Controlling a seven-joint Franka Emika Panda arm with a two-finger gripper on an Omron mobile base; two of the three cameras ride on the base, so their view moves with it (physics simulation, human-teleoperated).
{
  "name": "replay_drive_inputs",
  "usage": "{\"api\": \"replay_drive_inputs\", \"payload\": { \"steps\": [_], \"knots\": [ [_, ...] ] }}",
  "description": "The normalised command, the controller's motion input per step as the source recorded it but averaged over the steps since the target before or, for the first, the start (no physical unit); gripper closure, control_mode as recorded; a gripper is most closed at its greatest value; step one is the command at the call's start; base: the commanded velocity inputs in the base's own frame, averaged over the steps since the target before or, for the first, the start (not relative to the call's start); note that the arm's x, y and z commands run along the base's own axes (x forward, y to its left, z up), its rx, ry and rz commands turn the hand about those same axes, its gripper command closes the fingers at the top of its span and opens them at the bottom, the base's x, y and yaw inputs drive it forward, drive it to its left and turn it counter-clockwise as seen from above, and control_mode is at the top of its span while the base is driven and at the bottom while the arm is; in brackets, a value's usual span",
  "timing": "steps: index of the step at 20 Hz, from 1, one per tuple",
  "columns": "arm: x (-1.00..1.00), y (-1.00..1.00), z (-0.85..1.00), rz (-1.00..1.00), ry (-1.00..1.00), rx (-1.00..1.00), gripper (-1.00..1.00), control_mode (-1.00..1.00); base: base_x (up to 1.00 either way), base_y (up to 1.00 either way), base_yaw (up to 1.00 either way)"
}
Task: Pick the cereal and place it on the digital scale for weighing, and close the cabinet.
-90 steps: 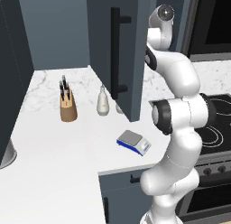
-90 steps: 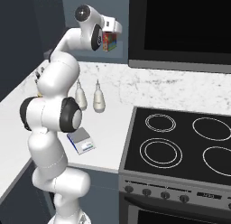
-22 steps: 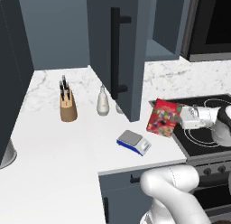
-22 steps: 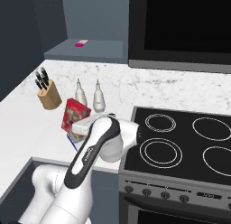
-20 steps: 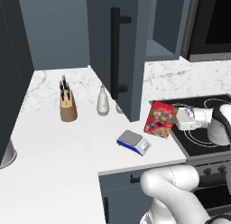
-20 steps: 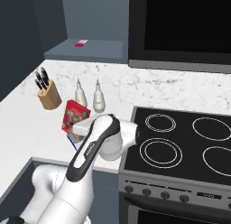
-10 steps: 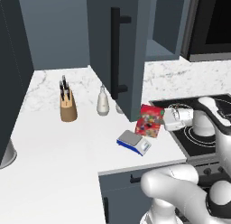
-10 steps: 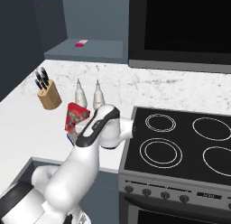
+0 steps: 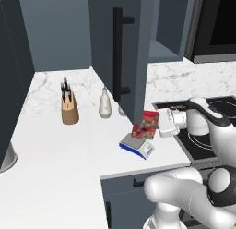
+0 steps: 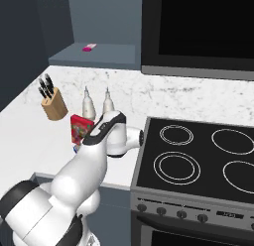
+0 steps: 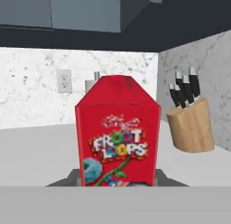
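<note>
The cereal [image 9: 146,124] is a red box with a colourful print, held upright right over the digital scale [image 9: 137,146]. My gripper [image 9: 156,125] is shut on its right side, reaching in from the stove. Whether the box touches the grey plate I cannot tell. In the hand view the cereal [image 11: 118,137] fills the middle, with my gripper's grey body [image 11: 67,179] just under it. From the right base, the cereal [image 10: 80,128] stands left of my forearm. The cabinet [image 9: 124,48] door stands open, its black bar handle [image 9: 119,52] facing me, directly above the scale.
A wooden knife block [image 9: 70,110] and white bottles [image 9: 105,105] stand on the marble counter behind the scale. The black stove top [image 10: 198,160] lies to the right. A small pink item [image 10: 90,47] rests on the open cabinet's shelf.
My arm has swung left from over the stove, carrying the cereal to just above the scale. The grip has stayed shut on the box.
</note>
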Motion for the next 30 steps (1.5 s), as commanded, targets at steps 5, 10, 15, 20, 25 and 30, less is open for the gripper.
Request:
{"api": "replay_drive_inputs", "payload": {
  "steps": [5, 10, 15, 20, 25, 30],
  "knots": [
    [0.01, 0.2, -0.28, -0.03, 0.0, -0.05, 1.0, -1.0, 0.0, 0.0, 0.0],
    [0.23, 0.22, -0.22, -0.01, 0.03, -0.05, 1.0, -1.0, 0.0, 0.0, 0.0],
    [0.3, 0.02, -0.19, -0.01, 0.0, -0.04, 1.0, -1.0, 0.0, 0.0, 0.0],
    [0.3, 0.0, -0.2, 0.0, -0.03, 0.0, 1.0, -1.0, 0.0, 0.0, 0.0],
    [0.33, 0.0, -0.21, 0.0, -0.02, 0.0, 1.0, -1.0, 0.0, 0.0, 0.0],
    [0.19, 0.0, -0.31, 0.0, 0.0, 0.0, 1.0, -1.0, 0.0, 0.0, 0.0]
  ]
}}
